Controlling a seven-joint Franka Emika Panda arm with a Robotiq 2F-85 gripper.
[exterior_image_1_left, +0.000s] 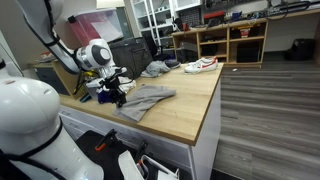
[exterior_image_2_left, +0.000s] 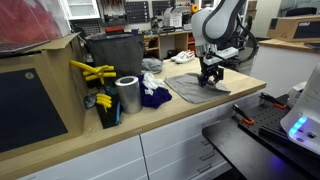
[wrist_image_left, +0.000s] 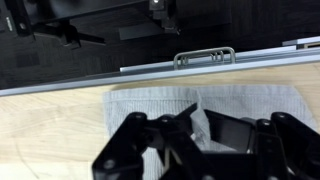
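One grey cloth (exterior_image_1_left: 150, 97) is the item in hand. It lies spread flat on the bench (exterior_image_1_left: 195, 115). In the wrist view, one edge of the cloth runs near the bench edge, with a drawer handle (wrist_image_left: 204, 57) just past that edge.

I read the fingers (wrist_image_left: 232, 130) as fully closed. They stand near that edge of the grey cloth. The wrist view shows a raised fold of fabric running up between them, so I judge that they have a pinch of the cloth.

Status, as I judge it:
- Approach and grasp: done.
- Lift: begun. In both exterior views the rest of the cloth rests flat on the bench.
- Every step after the lift is left to do.

Items around the grey cloth:
- A dark blue cloth (exterior_image_2_left: 153, 97) lies just beside it.
- A silver cylinder (exterior_image_2_left: 127, 95) stands beyond the blue cloth.
- A white shoe (exterior_image_1_left: 200, 65) sits well apart from it, at the far end of the bench.
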